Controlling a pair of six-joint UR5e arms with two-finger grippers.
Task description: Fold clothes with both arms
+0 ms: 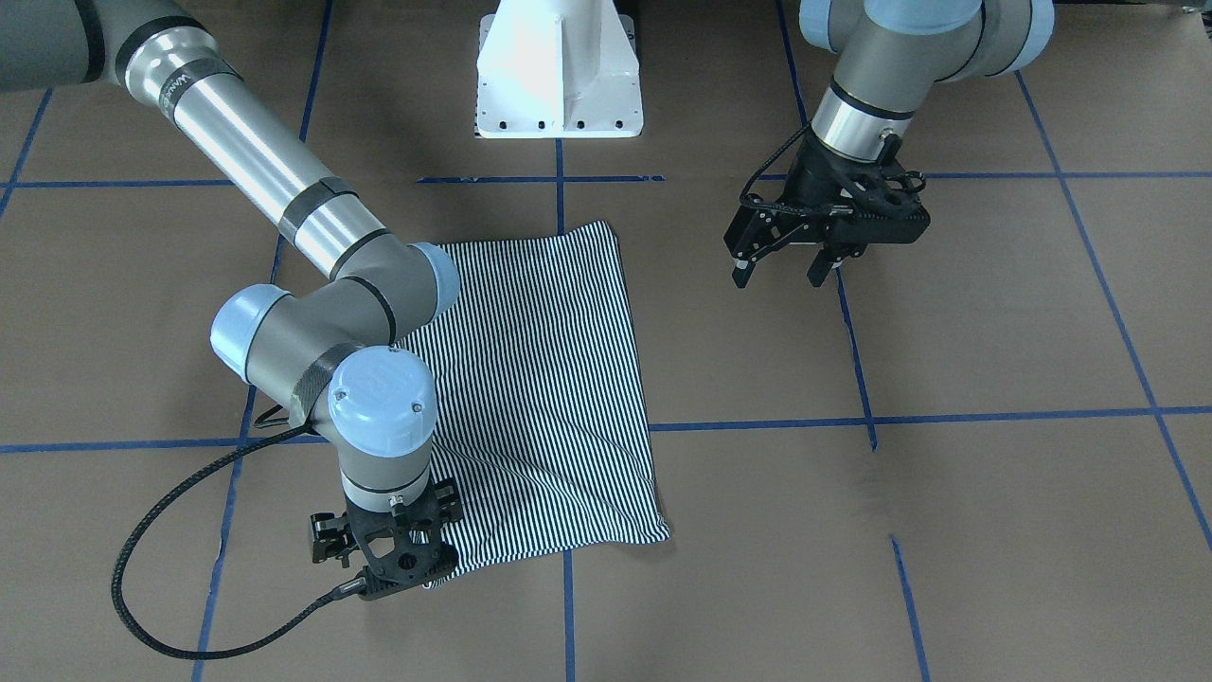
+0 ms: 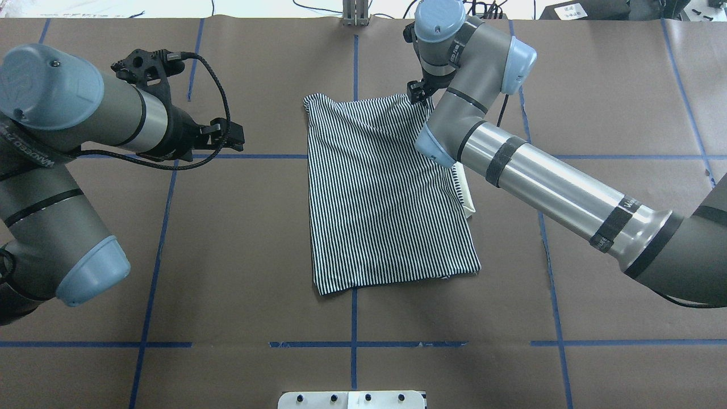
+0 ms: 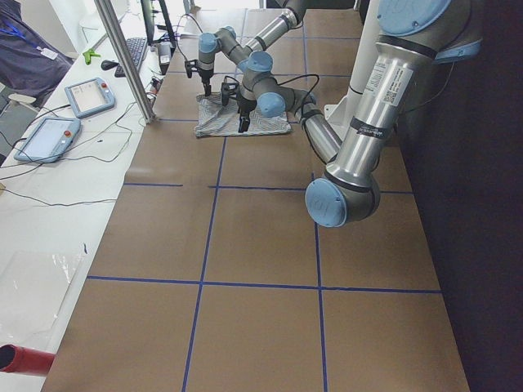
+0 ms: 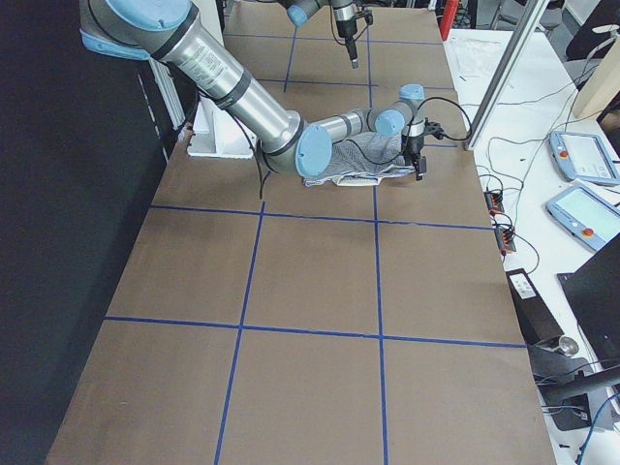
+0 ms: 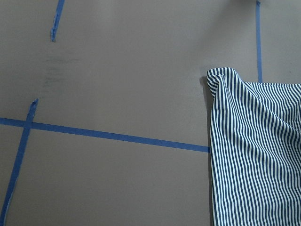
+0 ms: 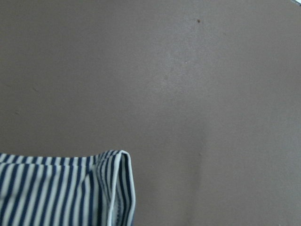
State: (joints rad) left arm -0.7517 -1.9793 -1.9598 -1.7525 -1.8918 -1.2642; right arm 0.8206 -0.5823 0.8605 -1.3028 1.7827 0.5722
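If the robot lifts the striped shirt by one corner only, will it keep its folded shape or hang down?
It would probably hang down limp: the striped shirt is thin fabric lying flat with soft wrinkles, and its corner curls over. The folded layers would likely slide apart. Pushing it would probably bunch it on the table rather than move it whole.

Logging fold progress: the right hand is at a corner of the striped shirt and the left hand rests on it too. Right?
No: the left hand is off the striped shirt, over the table beside it, as the front-facing view shows. The right hand is at its corner.
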